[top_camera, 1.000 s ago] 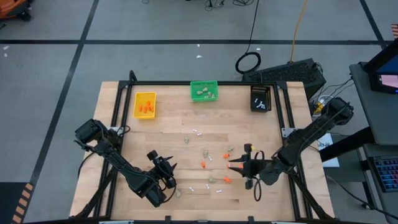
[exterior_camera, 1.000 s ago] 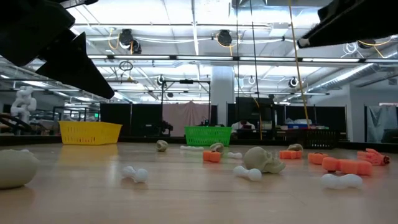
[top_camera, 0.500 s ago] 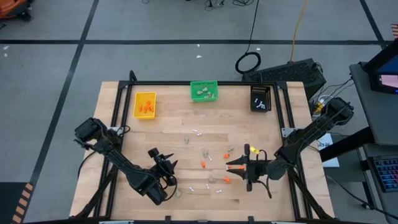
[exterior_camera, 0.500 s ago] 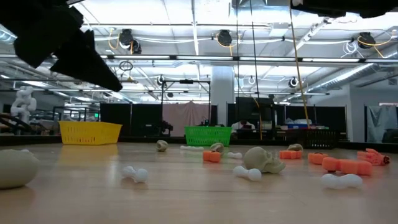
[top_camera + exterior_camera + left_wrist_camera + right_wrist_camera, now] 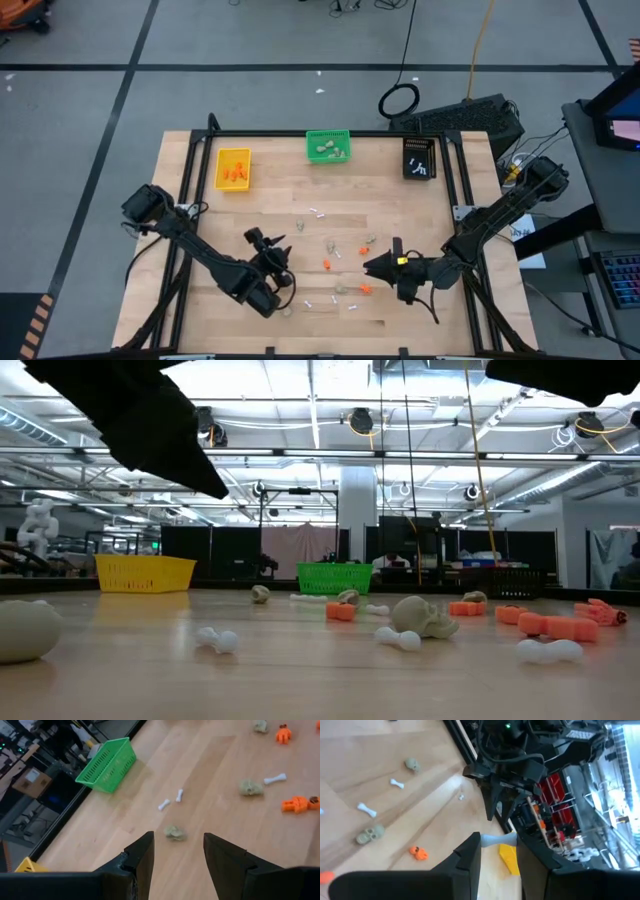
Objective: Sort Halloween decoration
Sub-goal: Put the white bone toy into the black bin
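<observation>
The Halloween decoration (image 5: 345, 262) lies scattered in the middle of the wooden surface (image 5: 280, 200): orange bits, grey lumps, thin white sticks. They look tiny, light and hard, so they may roll or slip. Pinch each one across its middle. The right gripper (image 5: 496, 840) holds a white stick between its jaws above the pieces. The left gripper (image 5: 178, 851) hangs near them, its jaws apart and empty.

Three bins stand along the table's far edge: one yellow bin (image 5: 233, 168), one green bin (image 5: 328, 146), one black bin (image 5: 420, 158).
</observation>
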`<state>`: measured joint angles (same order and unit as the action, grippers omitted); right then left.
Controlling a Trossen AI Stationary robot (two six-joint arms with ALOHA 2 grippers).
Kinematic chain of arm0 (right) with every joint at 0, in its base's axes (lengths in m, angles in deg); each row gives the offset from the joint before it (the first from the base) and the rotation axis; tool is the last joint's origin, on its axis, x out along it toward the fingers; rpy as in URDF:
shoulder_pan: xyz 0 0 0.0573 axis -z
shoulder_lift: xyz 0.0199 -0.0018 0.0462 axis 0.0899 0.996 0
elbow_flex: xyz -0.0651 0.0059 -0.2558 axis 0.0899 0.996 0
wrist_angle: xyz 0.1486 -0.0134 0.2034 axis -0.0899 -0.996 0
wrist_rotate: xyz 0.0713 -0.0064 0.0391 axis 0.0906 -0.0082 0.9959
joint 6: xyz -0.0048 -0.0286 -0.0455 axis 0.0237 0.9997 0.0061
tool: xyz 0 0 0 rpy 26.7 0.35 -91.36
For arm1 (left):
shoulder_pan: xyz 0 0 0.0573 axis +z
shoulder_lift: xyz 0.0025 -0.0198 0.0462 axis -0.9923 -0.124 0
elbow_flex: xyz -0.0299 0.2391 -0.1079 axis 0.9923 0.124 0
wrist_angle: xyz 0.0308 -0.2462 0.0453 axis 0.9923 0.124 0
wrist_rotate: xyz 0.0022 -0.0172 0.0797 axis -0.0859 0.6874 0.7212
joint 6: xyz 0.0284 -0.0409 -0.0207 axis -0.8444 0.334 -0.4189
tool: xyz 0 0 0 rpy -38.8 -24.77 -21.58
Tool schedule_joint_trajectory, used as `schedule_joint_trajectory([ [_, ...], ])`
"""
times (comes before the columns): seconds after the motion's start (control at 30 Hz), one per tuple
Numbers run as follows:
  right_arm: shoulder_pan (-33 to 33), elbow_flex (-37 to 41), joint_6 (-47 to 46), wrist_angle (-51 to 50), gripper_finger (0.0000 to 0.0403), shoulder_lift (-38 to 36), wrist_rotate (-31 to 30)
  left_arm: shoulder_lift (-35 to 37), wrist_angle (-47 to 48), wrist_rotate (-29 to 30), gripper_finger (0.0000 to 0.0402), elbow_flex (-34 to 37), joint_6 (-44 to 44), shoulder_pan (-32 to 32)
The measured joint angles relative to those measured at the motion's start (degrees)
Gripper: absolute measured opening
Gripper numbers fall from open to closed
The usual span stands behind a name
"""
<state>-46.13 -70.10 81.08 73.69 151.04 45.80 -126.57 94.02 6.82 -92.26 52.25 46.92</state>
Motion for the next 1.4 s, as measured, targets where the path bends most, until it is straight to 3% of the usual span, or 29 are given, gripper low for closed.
schedule_joint_trajectory([
  [0.6, 0.0, 0.0, 5.6, 0.0, 0.0091, 0.0, -0.2, 0.0, -0.5, 0.0, 0.0168, 0.0, 0.0, 3.6],
  [0.8, 0.0, 0.0, 2.5, 0.0, 0.0091, 0.0, -0.5, 0.0, -1.6, -0.1, 0.0168, 0.0, -0.1, 4.4],
  [0.9, 0.0, 0.0, -0.7, -0.1, 0.0091, 0.0, -4.0, 0.0, -1.6, -0.1, 0.0168, 0.0, -0.1, 4.4],
  [1.03, 0.1, 0.0, -3.5, -0.9, 0.0091, 0.0, -13.7, 0.0, -1.6, -0.1, 0.0168, 0.0, -0.1, 4.4],
  [1.4, 6.3, 0.0, 1.0, -2.2, 0.0091, -0.9, -33.3, 0.0, -1.9, -1.2, 0.0168, 0.0, 0.0, 4.4],
])
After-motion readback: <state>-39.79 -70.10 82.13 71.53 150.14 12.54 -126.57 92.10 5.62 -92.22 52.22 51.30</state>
